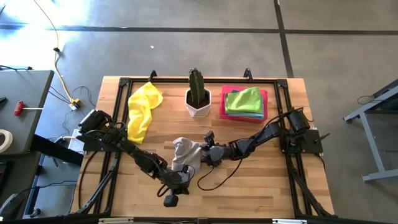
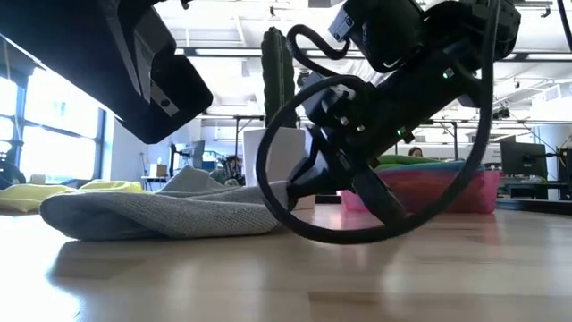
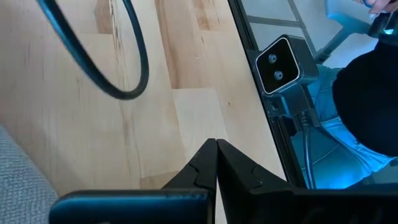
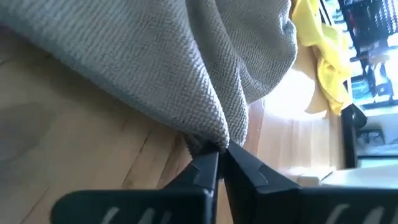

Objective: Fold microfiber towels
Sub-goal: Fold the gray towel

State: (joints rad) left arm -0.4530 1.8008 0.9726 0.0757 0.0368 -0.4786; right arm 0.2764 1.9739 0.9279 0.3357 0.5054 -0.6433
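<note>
Grey towel lies bunched mid-counter, toward the front edge. Right gripper has its jaws clamped on a corner fold of it; left gripper sits just beside the cloth nearer the front edge, jaws together on nothing. Step in hand, by my read: first fold of the grey towel. Next move likely needs the pinched edge lifted and carried across.

High view alone shows:
- yellow towel, back-left
- 2 folded towels on pink tray, back-right

Right wrist view alone confirms the pinch.

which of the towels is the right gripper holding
The grey towel in the middle of the table: the right gripper is shut on its edge. The yellow towel lies loose.
</note>
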